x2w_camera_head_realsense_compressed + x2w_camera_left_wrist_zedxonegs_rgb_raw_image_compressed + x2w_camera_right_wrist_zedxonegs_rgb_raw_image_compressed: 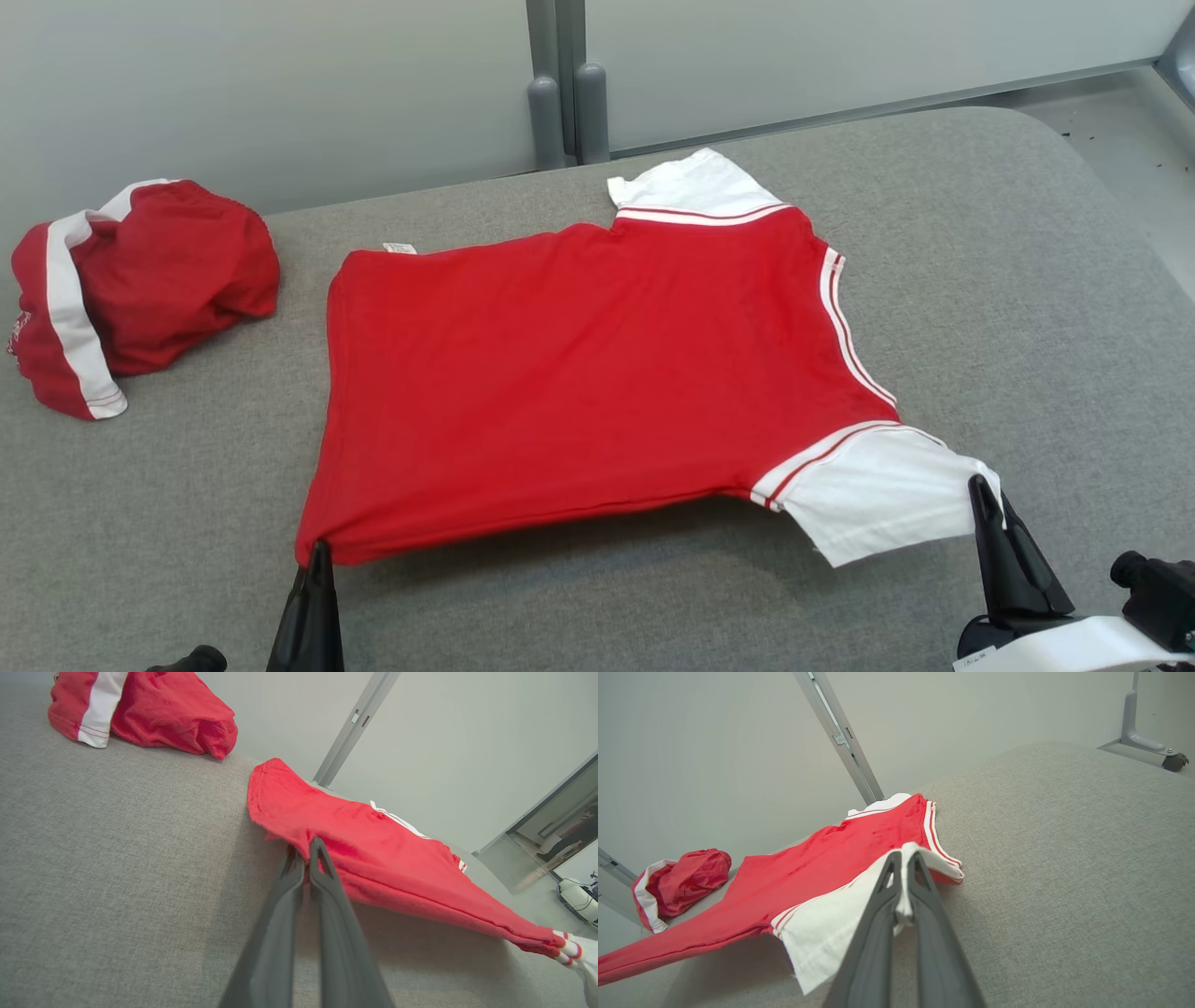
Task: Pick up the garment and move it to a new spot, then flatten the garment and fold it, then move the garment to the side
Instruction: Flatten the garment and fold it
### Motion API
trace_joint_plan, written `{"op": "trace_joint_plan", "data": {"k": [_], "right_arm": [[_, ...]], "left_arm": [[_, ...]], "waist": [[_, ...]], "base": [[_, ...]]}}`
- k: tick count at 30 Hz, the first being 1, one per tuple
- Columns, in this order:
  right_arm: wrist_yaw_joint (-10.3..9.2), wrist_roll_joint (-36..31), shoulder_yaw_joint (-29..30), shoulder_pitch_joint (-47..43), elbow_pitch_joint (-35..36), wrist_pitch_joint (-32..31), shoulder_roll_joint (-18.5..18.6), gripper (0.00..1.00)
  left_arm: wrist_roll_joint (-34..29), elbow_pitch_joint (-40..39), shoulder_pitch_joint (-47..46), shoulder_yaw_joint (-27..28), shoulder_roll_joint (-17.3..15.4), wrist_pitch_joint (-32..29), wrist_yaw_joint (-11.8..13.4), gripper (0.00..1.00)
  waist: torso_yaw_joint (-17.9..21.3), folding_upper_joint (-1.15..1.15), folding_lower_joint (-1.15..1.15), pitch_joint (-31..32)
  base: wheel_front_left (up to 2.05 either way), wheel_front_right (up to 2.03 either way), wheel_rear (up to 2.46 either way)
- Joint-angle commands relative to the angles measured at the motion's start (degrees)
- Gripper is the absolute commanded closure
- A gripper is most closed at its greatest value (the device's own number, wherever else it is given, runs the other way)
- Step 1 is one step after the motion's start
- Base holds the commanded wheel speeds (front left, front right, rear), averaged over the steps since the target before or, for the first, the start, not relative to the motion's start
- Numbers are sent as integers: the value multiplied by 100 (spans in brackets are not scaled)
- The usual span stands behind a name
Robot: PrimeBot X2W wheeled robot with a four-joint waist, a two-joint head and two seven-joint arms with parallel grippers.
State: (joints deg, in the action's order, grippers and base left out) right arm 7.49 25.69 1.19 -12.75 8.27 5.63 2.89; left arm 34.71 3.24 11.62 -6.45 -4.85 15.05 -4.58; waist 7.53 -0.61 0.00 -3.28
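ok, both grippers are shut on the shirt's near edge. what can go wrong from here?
1. The left gripper pinches only the hem-corner tip of the red shirt; a pull could slip it out.
2. The right gripper holds the white sleeve, not the body, so the fold may come out skewed.
3. The bunched red garment lies on the table to the left; moving the shirt that way could snag it.

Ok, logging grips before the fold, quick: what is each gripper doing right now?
Left gripper: shut on the shirt at its red bottom corner.
Right gripper: shut on the shirt's white sleeve.
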Motion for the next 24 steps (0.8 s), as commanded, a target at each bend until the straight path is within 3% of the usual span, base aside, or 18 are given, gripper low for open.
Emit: {"op": "trace_joint_plan", "data": {"k": [1,13,24], "right_arm": [[0,21,28,-115,28,-30,4,100],[1,54,-73,4,-493,-140,3,100],[1,-153,35,795,-922,-152,35,100]], "left_arm": [[-56,-38,116,26,13,16,-40,100],[42,294,-67,-28,116,16,-115,100],[379,912,-1025,-108,146,6,-181,100]], "waist": [[-3,61,0,12],[-31,61,0,-72],[-116,61,0,-235]], "base": [[0,0,0],[0,0,0],[0,0,0]]}}
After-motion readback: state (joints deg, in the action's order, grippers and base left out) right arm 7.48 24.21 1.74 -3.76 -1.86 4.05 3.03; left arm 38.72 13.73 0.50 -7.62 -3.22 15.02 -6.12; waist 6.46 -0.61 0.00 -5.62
